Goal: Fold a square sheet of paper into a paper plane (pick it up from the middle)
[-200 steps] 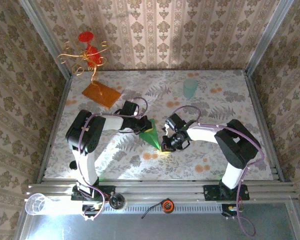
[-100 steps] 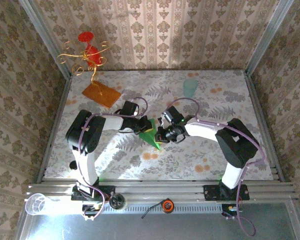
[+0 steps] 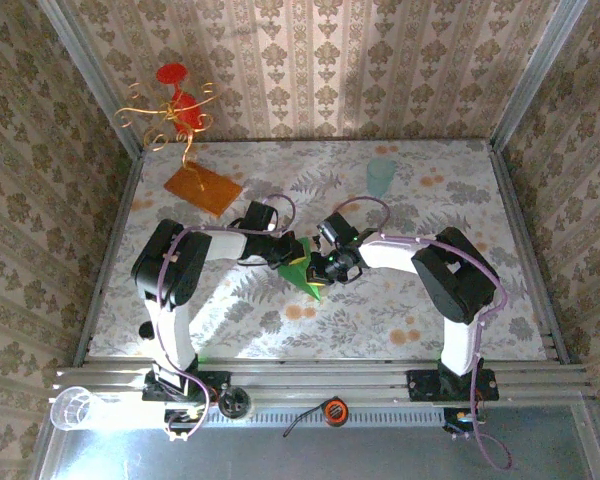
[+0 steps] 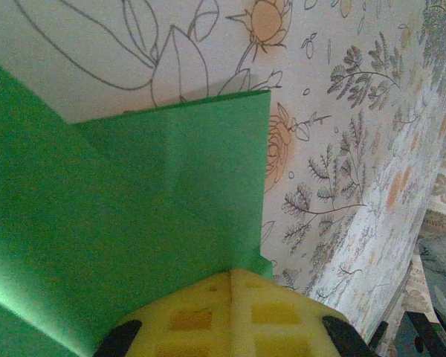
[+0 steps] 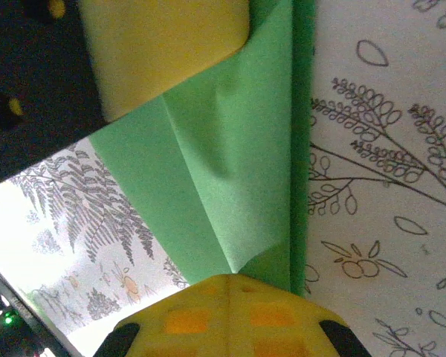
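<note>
Mid-table — left gripper, right gripper touch the paper plane (green).

Overhead; wrist close-ups of paper plane

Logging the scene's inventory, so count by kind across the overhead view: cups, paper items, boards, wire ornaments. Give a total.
Cups: 2 (teal cup, clear cup)
Paper items: 1 (green paper plane)
Boards: 1 (orange-brown board)
Wire ornaments: 1 (gold wire ornament with red pieces)
Total: 5
</note>
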Controlling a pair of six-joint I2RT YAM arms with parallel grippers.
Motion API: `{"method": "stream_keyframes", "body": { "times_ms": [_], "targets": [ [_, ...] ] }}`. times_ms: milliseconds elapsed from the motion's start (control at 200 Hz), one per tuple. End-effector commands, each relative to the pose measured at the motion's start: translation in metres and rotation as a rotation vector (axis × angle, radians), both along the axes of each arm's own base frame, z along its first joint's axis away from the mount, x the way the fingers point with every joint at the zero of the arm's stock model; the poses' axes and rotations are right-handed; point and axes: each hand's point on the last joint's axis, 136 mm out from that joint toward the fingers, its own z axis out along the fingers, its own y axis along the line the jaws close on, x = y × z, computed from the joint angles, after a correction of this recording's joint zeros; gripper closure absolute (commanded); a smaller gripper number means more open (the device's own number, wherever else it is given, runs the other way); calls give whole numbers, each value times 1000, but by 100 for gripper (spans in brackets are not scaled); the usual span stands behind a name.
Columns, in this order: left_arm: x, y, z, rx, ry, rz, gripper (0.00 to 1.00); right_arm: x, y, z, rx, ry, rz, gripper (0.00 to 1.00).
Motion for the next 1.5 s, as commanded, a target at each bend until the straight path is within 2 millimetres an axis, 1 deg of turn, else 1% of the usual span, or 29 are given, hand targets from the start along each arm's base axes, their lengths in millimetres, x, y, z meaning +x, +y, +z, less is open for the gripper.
{"method": "stream_keyframes", "body": {
  "times_ms": [0,150,195,285,375,505,595,670,770,955,1060,1140,1265,1385,1495],
  "targets": [
    [-39,47,-77,287,164,32,100,4,-6,-11,-57,12,-30,100],
    [-36,45,-73,279,153,29,100,-1,-11,-19,-80,34,-36,100],
    [-34,43,-69,274,148,26,100,-2,-13,-22,-86,41,-38,100],
    [-26,37,-56,250,118,16,100,-6,-16,-25,-95,51,-40,100],
    [-14,26,-34,201,65,6,99,-9,-19,-28,-104,62,-39,100],
    [6,11,14,113,-54,12,97,-12,-21,-31,-114,76,-42,100],
    [9,6,40,75,-117,11,97,-14,-23,-33,-119,84,-46,100],
    [5,4,48,64,-140,3,97,-15,-24,-34,-124,91,-46,100],
    [-6,2,45,70,-136,-17,97,-17,-25,-37,-127,101,-49,100],
    [-32,2,23,96,-87,-60,98,-19,-25,-39,-124,121,-49,100],
    [-43,2,16,94,-65,-90,98,-21,-26,-39,-126,127,-46,100],
    [-44,2,15,89,-69,-102,98,-21,-25,-40,-124,131,-45,100],
    [-39,-4,15,73,-74,-104,98,-23,-26,-42,-124,140,-45,100],
    [-35,-5,9,78,-66,-98,98,-25,-27,-43,-128,145,-44,100],
    [-32,-2,2,98,-52,-85,98,-26,-29,-44,-135,148,-43,100]
  ]
}}
